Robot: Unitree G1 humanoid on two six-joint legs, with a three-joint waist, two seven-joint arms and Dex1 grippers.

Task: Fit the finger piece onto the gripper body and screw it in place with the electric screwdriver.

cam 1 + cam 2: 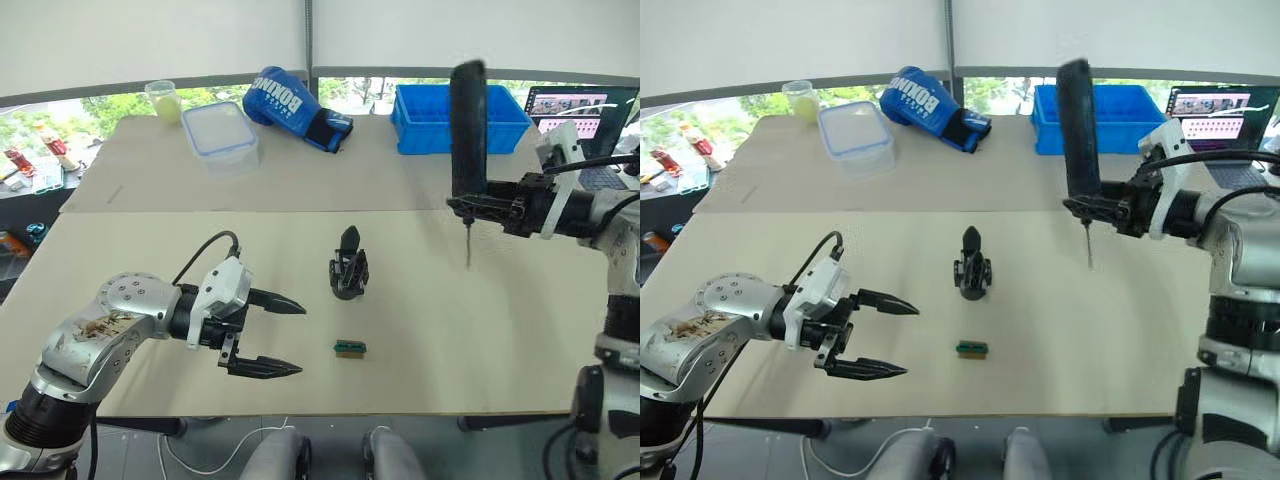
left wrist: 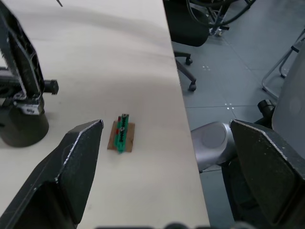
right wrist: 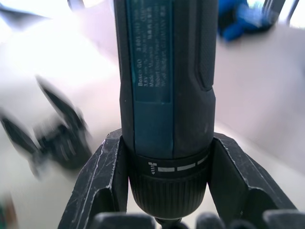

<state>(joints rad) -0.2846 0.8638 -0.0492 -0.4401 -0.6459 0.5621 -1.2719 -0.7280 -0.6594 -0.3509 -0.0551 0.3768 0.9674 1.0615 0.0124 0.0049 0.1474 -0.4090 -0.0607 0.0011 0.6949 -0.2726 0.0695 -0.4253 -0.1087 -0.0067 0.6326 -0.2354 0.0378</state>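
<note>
The gripper body (image 1: 348,270) stands upright at mid-table with two pointed black fingers rising from it; it also shows as the gripper body (image 2: 21,95). The finger piece is out of view as a loose part. My right gripper (image 1: 482,207) is shut on the electric screwdriver (image 1: 467,120), held upright above the table to the right of the body, its thin silver bit (image 1: 467,245) pointing down. In the right wrist view the fingers (image 3: 102,176) clamp the screwdriver's collar (image 3: 167,191). My left gripper (image 1: 300,338) hangs open and empty, left of the body.
A small green-and-black block (image 1: 350,347) lies near the table's front edge (image 1: 330,412), just right of my left gripper. At the back are a blue bin (image 1: 420,130), a blue boxing glove (image 1: 290,105), a clear lidded box (image 1: 222,135), a cup (image 1: 163,100) and a laptop (image 1: 580,110).
</note>
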